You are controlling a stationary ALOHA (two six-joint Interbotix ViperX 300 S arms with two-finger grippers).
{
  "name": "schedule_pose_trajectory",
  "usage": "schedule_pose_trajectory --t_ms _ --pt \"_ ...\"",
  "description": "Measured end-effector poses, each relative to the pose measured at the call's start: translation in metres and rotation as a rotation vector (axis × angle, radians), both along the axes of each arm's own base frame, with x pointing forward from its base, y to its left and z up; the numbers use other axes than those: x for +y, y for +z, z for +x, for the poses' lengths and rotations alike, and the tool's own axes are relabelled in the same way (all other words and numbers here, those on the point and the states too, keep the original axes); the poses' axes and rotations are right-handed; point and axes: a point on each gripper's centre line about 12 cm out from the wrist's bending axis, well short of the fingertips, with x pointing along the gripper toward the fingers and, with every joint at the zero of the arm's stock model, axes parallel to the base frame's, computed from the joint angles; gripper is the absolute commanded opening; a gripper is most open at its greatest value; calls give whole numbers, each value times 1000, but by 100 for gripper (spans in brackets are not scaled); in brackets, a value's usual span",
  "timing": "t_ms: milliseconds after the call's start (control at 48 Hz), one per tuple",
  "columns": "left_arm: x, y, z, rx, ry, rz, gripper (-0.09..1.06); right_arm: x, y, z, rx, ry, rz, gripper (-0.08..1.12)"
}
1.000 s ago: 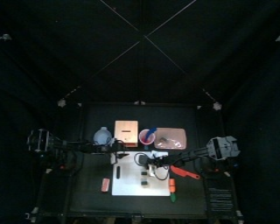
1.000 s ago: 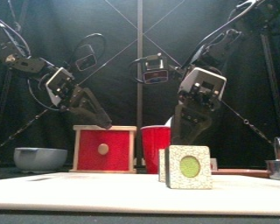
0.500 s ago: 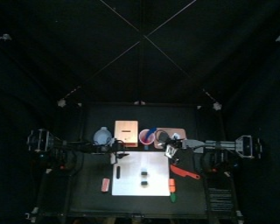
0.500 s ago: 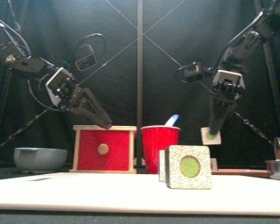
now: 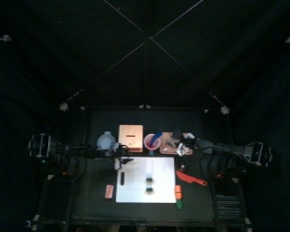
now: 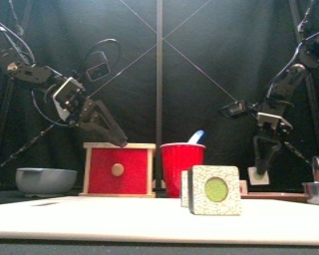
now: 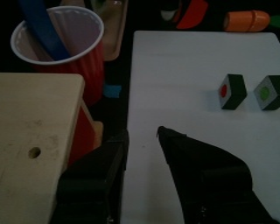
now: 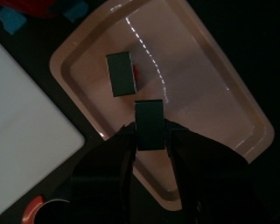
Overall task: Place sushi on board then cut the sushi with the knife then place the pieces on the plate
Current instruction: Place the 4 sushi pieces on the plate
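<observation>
Right tool, clamped on a sushi piece, has moved from board to plate, joining one piece there; two pieces remain on the board. Left tool open, empty.

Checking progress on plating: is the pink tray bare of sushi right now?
No, one dark green sushi piece lies on the pink tray, and the right gripper holds a second piece over it.
</observation>
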Motion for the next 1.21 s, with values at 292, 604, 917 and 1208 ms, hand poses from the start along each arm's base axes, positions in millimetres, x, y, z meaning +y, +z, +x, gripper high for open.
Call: schedule_pose_trajectory --t_ms 292,604,917,1208 --pt "0 0 0 0 0 0 74 -9 -6 3 -13 -19 -3 90" --pt "0 0 0 0 2 0 74 24 35 38 -109 127 -34 90" --pt "0 0 0 2 2 0 74 119 52 98 -204 465 -29 90" --pt "1 0 0 1 3 -1 74 170 35 130 -189 580 19 90"
